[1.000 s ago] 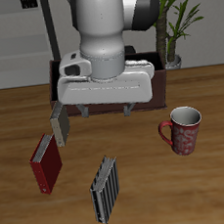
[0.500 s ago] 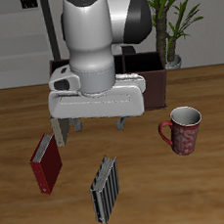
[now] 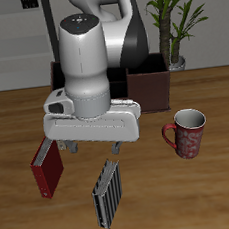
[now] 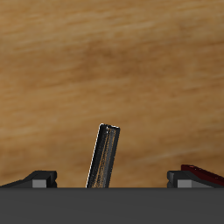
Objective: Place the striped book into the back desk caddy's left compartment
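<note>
Right now the end effector [image 3: 91, 149] hangs above the wooden counter [image 3: 216, 195] with its two fingers spread wide apart and nothing between them. Just below it, nearer the counter's front edge, the striped book [image 3: 107, 194] stands tilted on the wood, its black and pale grey stripes facing the front; in the wrist view the same book [image 4: 104, 157] shows edge-on as a thin dark slab leaning between the two fingertips, clear of both. Beside it stands a dark red book [image 3: 47, 165], also tilted, partly covered by the robot's hand; a sliver of it shows in the wrist view [image 4: 203, 174]. The back desk caddy [image 3: 149, 84] sits far back on the counter, partly hidden behind the arm, but its right compartment can be made out. A red patterned mug [image 3: 186, 132] stands well apart from the books, and a potted plant [image 3: 172, 19] rises behind the caddy
</note>
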### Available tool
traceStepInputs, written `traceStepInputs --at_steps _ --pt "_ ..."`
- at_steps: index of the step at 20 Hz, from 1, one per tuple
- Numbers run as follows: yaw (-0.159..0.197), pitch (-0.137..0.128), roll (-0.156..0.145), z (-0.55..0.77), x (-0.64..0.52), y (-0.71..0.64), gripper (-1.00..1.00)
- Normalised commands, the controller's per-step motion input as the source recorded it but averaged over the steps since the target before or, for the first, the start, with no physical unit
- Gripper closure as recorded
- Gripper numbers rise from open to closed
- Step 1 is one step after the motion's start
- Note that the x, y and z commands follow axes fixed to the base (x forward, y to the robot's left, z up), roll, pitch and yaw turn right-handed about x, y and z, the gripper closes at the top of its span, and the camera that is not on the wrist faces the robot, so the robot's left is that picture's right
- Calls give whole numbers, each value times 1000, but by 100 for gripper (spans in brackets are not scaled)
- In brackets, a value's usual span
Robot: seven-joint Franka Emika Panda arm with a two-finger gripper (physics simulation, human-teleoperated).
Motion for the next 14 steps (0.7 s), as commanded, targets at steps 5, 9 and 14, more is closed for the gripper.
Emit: traceStepInputs --at_steps 5,9,14 --pt "-26 1 -4 -213 84 61 -100" --pt "-23 13 17 -353 107 183 -100" --pt "-15 -19 -7 -198 69 137 -100"
